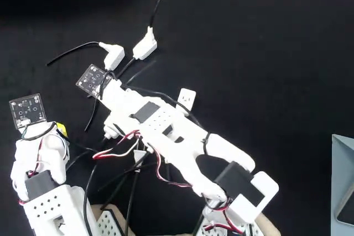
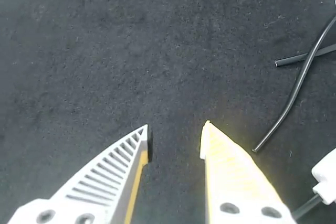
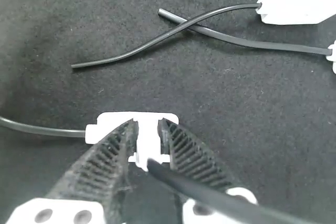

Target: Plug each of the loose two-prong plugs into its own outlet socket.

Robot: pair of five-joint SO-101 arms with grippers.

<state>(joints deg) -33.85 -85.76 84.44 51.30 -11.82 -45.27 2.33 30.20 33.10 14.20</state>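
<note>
Closest to my right wrist camera, the right gripper (image 3: 146,124) has its fingers drawn narrow and pinched on a white plug (image 3: 110,123). The plug lies flat on the black mat (image 1: 265,53), and its cable runs off to one side. On the other arm, the left gripper (image 2: 176,129) has its fingers partly open with nothing between them but bare mat. A loose black cable (image 2: 294,93) lies off to one side of it.

Beyond the held plug, two thin crossed cables (image 3: 191,24) lie on the mat. One of them leads to a second plug (image 3: 294,3). From the high camera that second plug (image 1: 114,56) sits just past the right arm's wrist. A third white piece (image 1: 145,45) lies just beside it, and its lead heads for the far edge of the table. That third piece looks like a mated pair.

A white socket block (image 1: 187,99) lies beside the right arm's forearm, well apart from the plugs, and its slots look empty.

My read is that the task is well under way. One plug is gripped, and some others already look seated in their sockets.
</note>
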